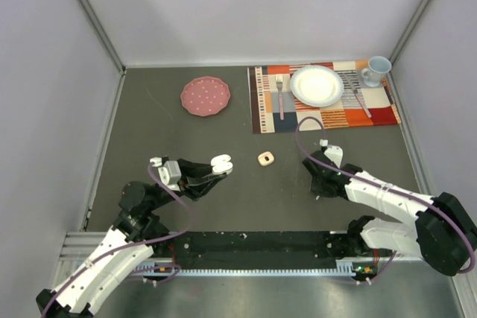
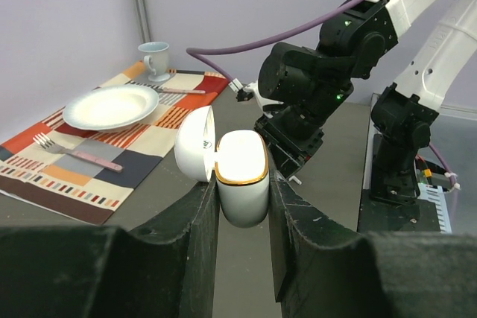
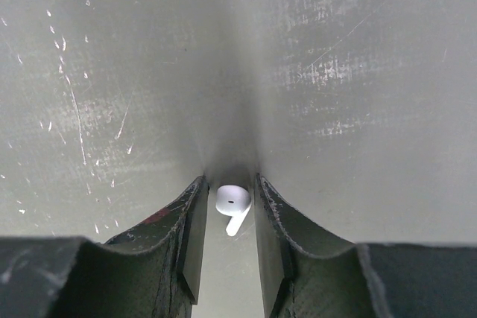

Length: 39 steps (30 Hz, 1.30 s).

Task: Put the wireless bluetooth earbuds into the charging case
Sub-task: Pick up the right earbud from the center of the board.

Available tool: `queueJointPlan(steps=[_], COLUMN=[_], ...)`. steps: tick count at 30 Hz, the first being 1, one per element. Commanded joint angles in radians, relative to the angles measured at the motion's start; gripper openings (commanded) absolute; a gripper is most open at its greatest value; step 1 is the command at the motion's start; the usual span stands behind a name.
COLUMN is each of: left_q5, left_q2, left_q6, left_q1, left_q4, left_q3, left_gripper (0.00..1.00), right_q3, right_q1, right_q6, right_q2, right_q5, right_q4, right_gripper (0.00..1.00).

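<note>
Because the tiny white comma-shaped plastic earbud (image 3: 232, 200) lies flat on the grey scratched desk (image 3: 335, 72), the right pincer (image 3: 229, 181) reaches down to it at a slant. Its two black fingers (image 3: 186, 236) are drawn narrow at either side of the earbud. Whether they already press it, I cannot tell. The short stem of the earbud points back toward the wrist, so I think a squeeze across the round head is the intended grip. The left pincer (image 2: 243, 184) is closed firmly on the body of the white rounded charging case with the gold rim (image 2: 242, 158). Its domed lid (image 2: 195, 143) is swung open to one side. I judge that the case is held ready this way so the cavity is free for the other arm to reach. In the top view the two arms are well apart, and a small pale rounded object (image 1: 265, 158) sits on the desk between them. I cannot say what it is. Far behind are the striped placemat (image 2: 89, 165), with a white plate (image 2: 74, 117) and a pale blue mug (image 2: 156, 57), and a pink plate (image 1: 205, 96). These take no part in the work. I find no other earbud.
</note>
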Motion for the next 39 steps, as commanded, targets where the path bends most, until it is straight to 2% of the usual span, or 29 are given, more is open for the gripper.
queueJointPlan(steps=[1, 23, 32, 39], left_q5=[0.005, 0.009, 0.005, 0.005], left_q2=[0.018, 0.044, 0.046, 0.055], left_q6=[-0.011, -0.027, -0.033, -0.036], left_q1=[-0.003, -0.003, -0.003, -0.003], left_q4=[0.045, 0.058, 0.066, 0.069], left_q3=[0.020, 0.020, 0.018, 0.021], left_gripper=[0.00, 0.00, 0.00, 0.00], right_q3=[-0.019, -0.037, -0.028, -0.033], right_q1=[-0.008, -0.010, -0.008, -0.008], right_q6=[-0.001, 0.003, -0.003, 0.002], right_q2=[-0.002, -0.028, -0.037, -0.042], right_q5=[-0.019, -0.048, -0.063, -0.054], right_q4=[0.007, 0.004, -0.006, -0.012], right_gripper=[0.30, 0.27, 0.31, 0.25])
